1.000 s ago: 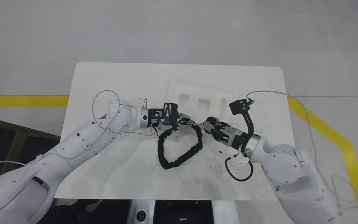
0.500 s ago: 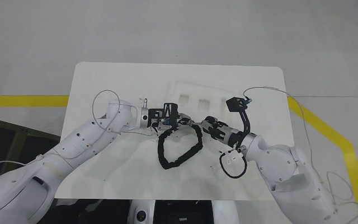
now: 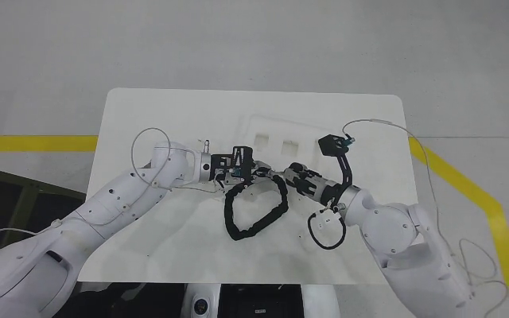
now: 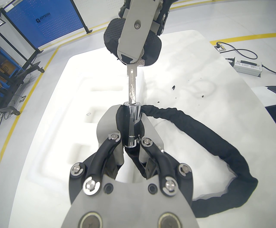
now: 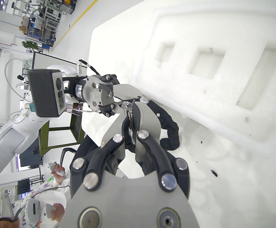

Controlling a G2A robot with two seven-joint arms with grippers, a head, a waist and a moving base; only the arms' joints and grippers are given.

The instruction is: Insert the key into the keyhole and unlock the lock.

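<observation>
Here your left jaws pinch the lock cylinder (image 4: pixel 130 123); your right jaws pinch the key (image 4: pixel 131 86), its blade in line with the cylinder, tip at the keyhole (image 4: pixel 134 104).

A white table (image 3: pixel 159 111) bears a foam tray (image 3: pixel 302 123) with rectangular recesses, toward its far side. Black crumbs (image 4: pixel 173 87) lie scattered on the tabletop near the tray. Yellow tape (image 3: pixel 48 143) lines the grey floor, where a charger (image 4: pixel 248 64) sits with its cables. A blue board (image 4: pixel 49 19) stands beyond.
</observation>
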